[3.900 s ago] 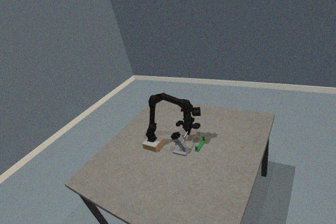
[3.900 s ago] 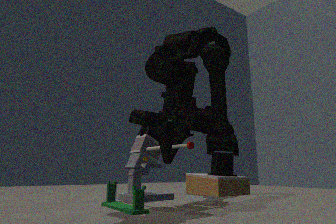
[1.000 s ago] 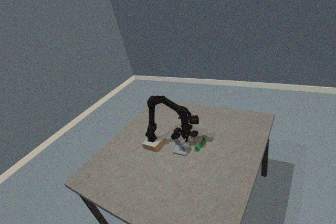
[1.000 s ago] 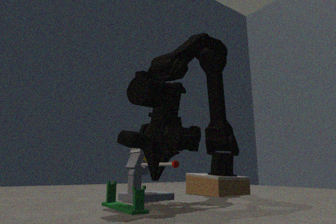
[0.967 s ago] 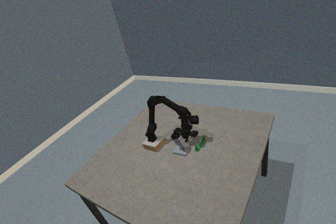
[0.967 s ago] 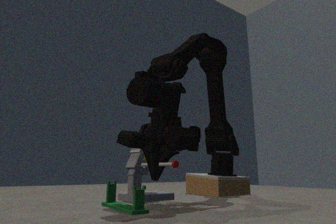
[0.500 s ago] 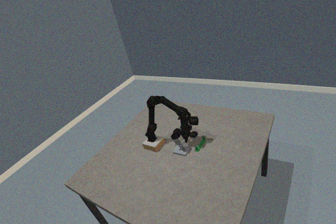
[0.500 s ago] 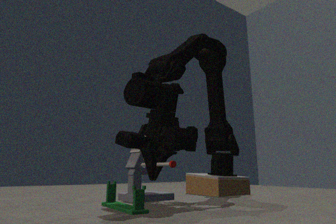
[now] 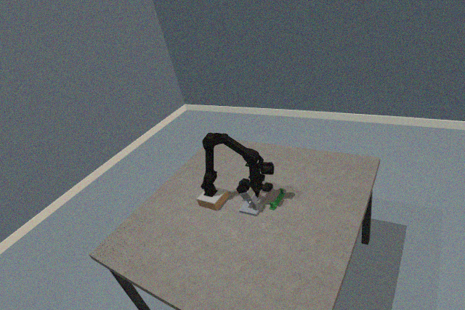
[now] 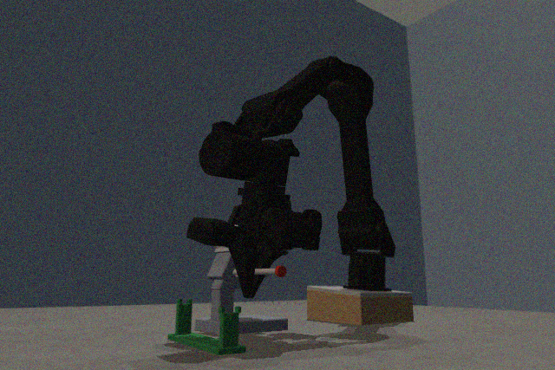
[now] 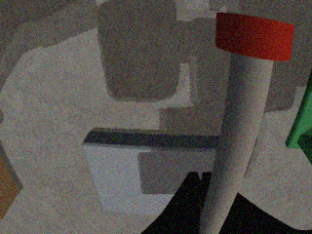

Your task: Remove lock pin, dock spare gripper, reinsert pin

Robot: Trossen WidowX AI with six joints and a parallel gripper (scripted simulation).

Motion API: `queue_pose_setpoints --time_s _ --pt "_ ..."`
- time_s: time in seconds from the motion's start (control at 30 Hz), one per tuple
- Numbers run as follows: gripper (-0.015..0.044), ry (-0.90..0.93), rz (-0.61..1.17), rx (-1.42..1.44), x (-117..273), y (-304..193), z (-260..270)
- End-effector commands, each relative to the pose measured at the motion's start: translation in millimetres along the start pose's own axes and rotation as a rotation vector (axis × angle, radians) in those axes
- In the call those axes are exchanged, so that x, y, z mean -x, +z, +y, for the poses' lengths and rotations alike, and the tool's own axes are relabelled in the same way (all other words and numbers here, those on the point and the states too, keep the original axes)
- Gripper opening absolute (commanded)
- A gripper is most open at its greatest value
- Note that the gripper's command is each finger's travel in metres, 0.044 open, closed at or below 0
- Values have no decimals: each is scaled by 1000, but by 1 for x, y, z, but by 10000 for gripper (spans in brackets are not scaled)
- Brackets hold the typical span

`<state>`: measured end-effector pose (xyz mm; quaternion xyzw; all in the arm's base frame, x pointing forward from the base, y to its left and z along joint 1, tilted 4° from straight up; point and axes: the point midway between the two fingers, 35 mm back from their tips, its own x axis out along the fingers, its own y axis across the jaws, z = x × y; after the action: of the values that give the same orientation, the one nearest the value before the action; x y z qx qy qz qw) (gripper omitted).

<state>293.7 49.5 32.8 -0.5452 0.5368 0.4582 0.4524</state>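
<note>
The lock pin, a pale shaft with a red head (image 10: 280, 271) (image 11: 253, 36), is held roughly level. My gripper (image 9: 257, 195) (image 10: 249, 295) (image 11: 198, 179) is shut on the pin's shaft. The grey mount (image 9: 248, 209) (image 10: 219, 303) (image 11: 117, 180) has a flat base and a post leaning at its upper part. In the exterior view, the pin's far end is beside the upper post. The fingers cover part of it, and I cannot tell whether its tip is in the socket. The spare gripper cannot be made out clearly; the arm may hide it.
A green stand (image 9: 277, 200) (image 10: 194, 340) (image 11: 301, 119) with two uprights is on the table beside the mount, on the side away from the arm's base. The arm's base is on a wooden block (image 9: 210, 202) (image 10: 334, 305) (image 11: 7, 185).
</note>
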Motion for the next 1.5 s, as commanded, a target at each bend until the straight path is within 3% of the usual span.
queue_pose_setpoints --time_s 0.0,0.03,0.3,1.47 --pt "0 -2 3 4 0 -2 0" --pt "0 -2 3 4 0 -2 0" --pt "200 0 0 0 0 -1 0" --pt "200 16 9 26 63 29 5"
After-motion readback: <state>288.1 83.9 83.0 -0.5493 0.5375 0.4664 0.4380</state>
